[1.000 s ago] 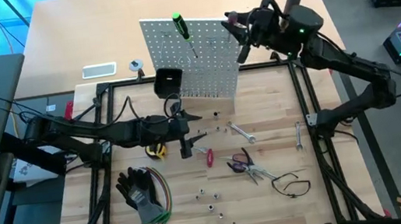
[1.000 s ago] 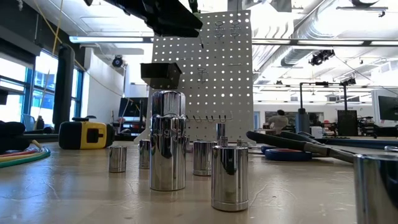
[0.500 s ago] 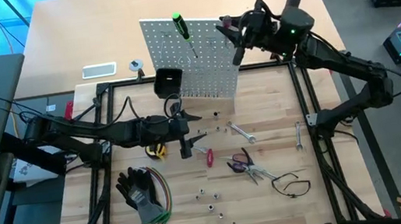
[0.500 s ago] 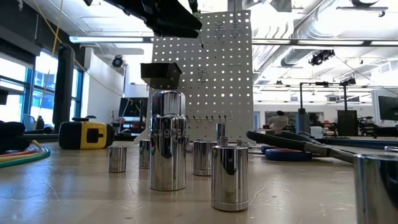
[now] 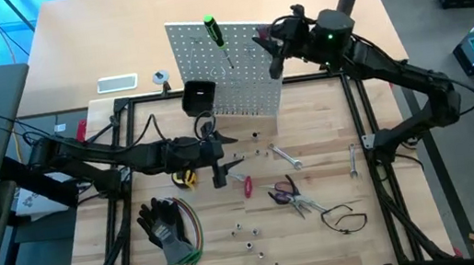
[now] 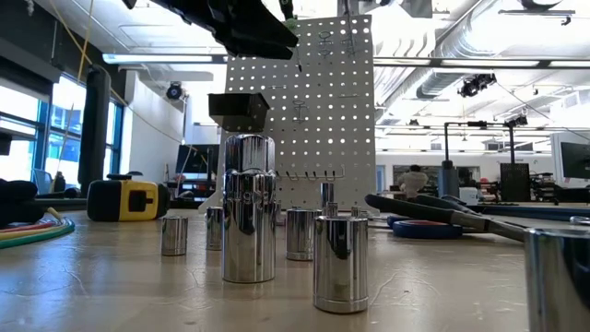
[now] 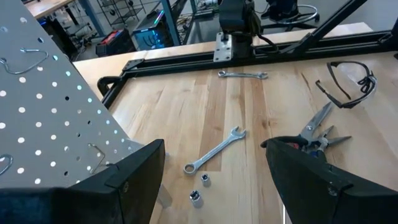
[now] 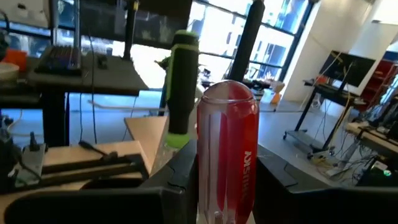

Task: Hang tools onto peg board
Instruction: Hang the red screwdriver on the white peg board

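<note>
Right pincer [image 5: 269, 46], clamped on red screwdriver [image 8: 226, 155], shifted left; left pincer [image 5: 222, 160] apart.

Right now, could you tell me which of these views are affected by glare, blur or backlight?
Low view: the nearest chrome sockets loom large with mirror reflections, and bright windows behind backlight the peg board.
Right wrist view: the red screwdriver handle sits very close, with blown-out windows behind it and the green screwdriver handle.
Left wrist view: evenly lit; the combination wrench reads clearly.
</note>
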Tool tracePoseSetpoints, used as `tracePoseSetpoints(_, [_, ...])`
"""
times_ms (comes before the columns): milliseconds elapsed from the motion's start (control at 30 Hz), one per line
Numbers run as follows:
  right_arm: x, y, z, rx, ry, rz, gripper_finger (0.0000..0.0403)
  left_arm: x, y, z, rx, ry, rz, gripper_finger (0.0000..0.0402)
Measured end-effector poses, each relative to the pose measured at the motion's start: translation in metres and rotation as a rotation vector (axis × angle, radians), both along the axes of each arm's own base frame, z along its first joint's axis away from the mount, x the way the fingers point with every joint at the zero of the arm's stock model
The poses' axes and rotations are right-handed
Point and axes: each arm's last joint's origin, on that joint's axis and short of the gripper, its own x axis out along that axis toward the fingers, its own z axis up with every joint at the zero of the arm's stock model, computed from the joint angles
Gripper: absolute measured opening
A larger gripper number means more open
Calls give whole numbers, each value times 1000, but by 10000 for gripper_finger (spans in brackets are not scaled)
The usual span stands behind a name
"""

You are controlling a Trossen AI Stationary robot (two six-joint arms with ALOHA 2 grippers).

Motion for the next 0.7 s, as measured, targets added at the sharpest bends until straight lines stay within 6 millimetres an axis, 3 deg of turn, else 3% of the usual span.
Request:
tracePoseSetpoints(300, [-1,0,-6,22,65,-4,88,-1,0,-2,-7,17,3,275])
tracePoseSetpoints(500, [-2,0,-12,53,114,-39,127,-1,0,-2,-6,18,3,275])
tracePoseSetpoints(700, [-2,0,-14,70,128,-37,134,-1,0,-2,-6,25,3,275])
